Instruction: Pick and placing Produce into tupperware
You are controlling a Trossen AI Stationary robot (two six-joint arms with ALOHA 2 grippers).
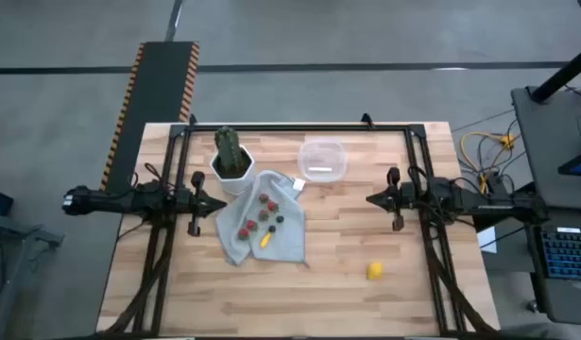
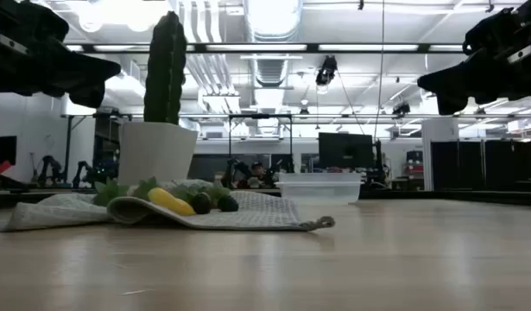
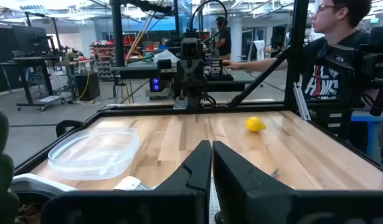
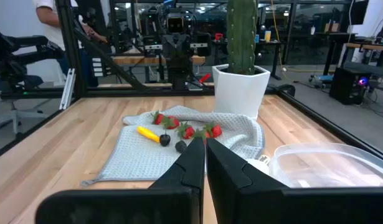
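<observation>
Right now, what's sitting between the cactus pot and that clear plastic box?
Only a corner of the grey cloth and bare table separate the cactus pot from the tupperware, seen from overhead.

Bare wooden table (image 1: pixel 366 302) lies open across the near half and right side, broken only by the lemon (image 1: pixel 374 271). At the far left the tall cactus (image 1: pixel 230 148) in its white pot (image 1: pixel 235 172) blocks low passage, touching the grey cloth (image 1: pixel 285 241). The clear tupperware (image 1: pixel 322 159) stands just right of it, with a narrow gap between.

Both arms hang raised at the table's sides — left gripper (image 1: pixel 217 203) and right gripper (image 1: pixel 373 199) closed, facing inward.
</observation>
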